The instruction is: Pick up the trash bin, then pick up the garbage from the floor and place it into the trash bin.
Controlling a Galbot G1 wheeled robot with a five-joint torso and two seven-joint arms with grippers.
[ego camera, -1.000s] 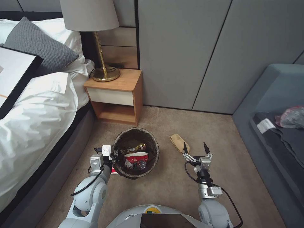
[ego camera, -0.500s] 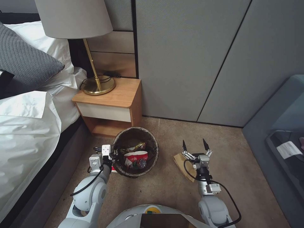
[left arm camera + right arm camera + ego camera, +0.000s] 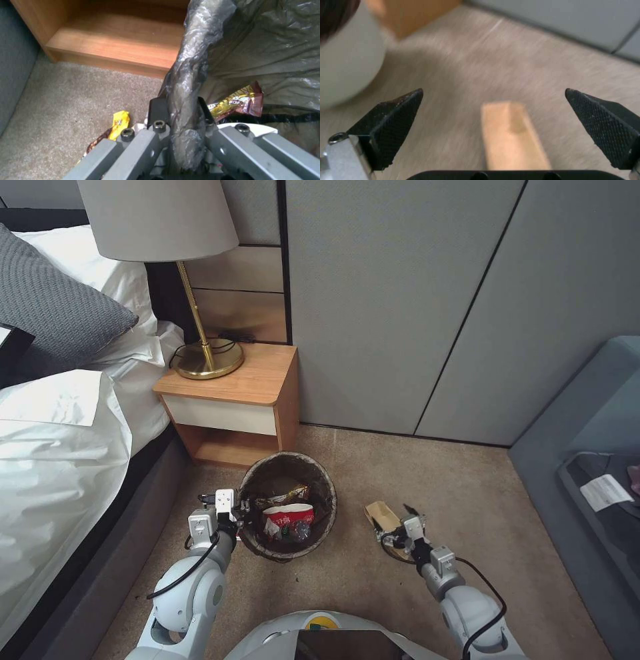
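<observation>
With the left gripper point(image 3: 181, 120) pinching the trash bin point(image 3: 288, 506) rim beside the nightstand point(image 3: 230, 400), the right gripper point(image 3: 493, 130), fingers spread wide, comes down toward the flat tan paper point(image 3: 513, 136) on the carpet point(image 3: 467, 493), which could slide away or escape the closing tips.

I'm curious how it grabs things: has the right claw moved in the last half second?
Yes. The right claw has dropped toward the carpet, nearer the tan paper, jaws open above it.
</observation>
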